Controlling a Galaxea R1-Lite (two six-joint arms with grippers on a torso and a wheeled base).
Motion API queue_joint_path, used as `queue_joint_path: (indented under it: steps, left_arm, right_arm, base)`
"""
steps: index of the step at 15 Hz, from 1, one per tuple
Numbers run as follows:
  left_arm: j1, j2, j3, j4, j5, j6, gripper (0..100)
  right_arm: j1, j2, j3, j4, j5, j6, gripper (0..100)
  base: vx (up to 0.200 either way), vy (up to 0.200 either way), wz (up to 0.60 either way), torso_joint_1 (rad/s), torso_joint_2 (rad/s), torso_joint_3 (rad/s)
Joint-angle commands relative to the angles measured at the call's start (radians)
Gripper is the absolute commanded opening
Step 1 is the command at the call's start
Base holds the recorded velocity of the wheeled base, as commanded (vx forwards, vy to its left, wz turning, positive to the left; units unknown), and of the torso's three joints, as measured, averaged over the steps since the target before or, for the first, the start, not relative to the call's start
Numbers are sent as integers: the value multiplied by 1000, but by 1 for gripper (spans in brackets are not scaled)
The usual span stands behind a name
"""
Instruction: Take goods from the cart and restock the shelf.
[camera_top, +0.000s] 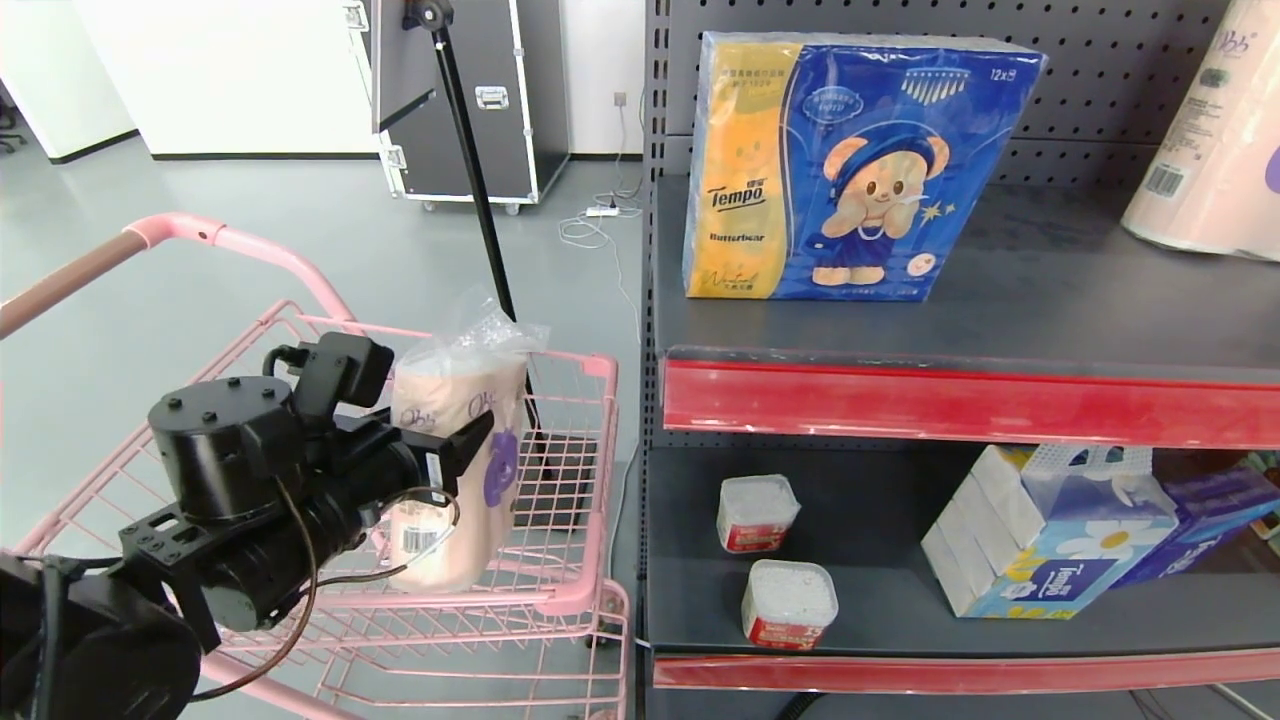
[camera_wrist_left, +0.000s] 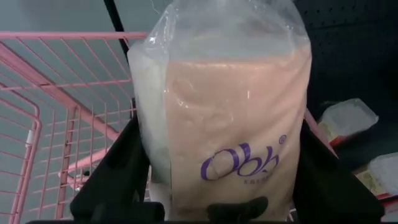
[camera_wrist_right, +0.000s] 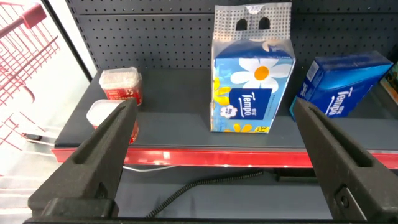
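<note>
Grey floor runs behind the pink cart at my left. There my left hand is clamped on the roll pack, a finger on each side, with the pack's long axis upright. The shelf lies to its right, and the top level sits higher than the pack, so I judge the carry goes up and rightward. My right hand is spread wide and empty, facing the lower level.

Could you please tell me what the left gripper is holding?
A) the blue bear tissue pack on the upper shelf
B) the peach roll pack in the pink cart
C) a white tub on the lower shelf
B: the left gripper clamps the peach roll pack in the pink cart.
</note>
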Motion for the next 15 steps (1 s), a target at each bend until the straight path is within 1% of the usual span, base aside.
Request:
queue_joint_path:
  steps: [1,3,4,5,6,7,8,9,10,11,12,13,14,15]
  left_arm:
    - [6,-42,7,-9,1,2,0]
    - [36,-100,-2,-18,-2,5,0]
    - [63,-154,-1,-3,-19,7,0]
    - [91,-206,-2,31,-36,10,0]
    - [111,-277,-8,88,-48,10,0]
    - [120,-347,-24,143,-56,10,0]
    - [120,-353,-25,148,-56,10,0]
    - [120,-497,-68,286,-60,10,0]
    - [120,-582,-91,372,-60,8,0]
    - [120,-617,-100,407,-60,10,0]
    - [120,-741,-136,533,-60,10,0]
    - [120,-807,-151,600,-60,10,0]
    - [120,-886,-166,689,-60,8,0]
    - [120,-979,-175,807,-59,8,0]
  right_arm:
    - [0,0,0,0,0,0,100]
    - [0,0,0,0,0,0,100]
    - [0,0,0,0,0,0,100]
    - [0,0,0,0,0,0,100]
    - [0,0,0,0,0,-2,100]
    - [0,0,0,0,0,0,100]
    - [0,0,0,0,0,0,100]
    - [0,0,0,0,0,0,100]
    - [0,0,0,0,0,0,100]
    - [0,0,0,0,0,0,100]
    - [0,0,0,0,0,0,100]
    - [0,0,0,0,0,0,100]
    - [0,0,0,0,0,0,100]
    - [0,0,0,0,0,-2,100]
  base:
    - [0,0,0,0,0,0]
    - [0,0,0,0,0,0]
    - [0,0,0,0,0,0]
    - [0,0,0,0,0,0]
    - [0,0,0,0,0,0]
    - [0,0,0,0,0,0]
    - [0,0,0,0,0,0]
    - [0,0,0,0,0,0]
    - [0,0,0,0,0,0]
    - [0,0,0,0,0,0]
    - [0,0,0,0,0,0]
    - [0,0,0,0,0,0]
    - [0,0,0,0,0,0]
    - [0,0,0,0,0,0]
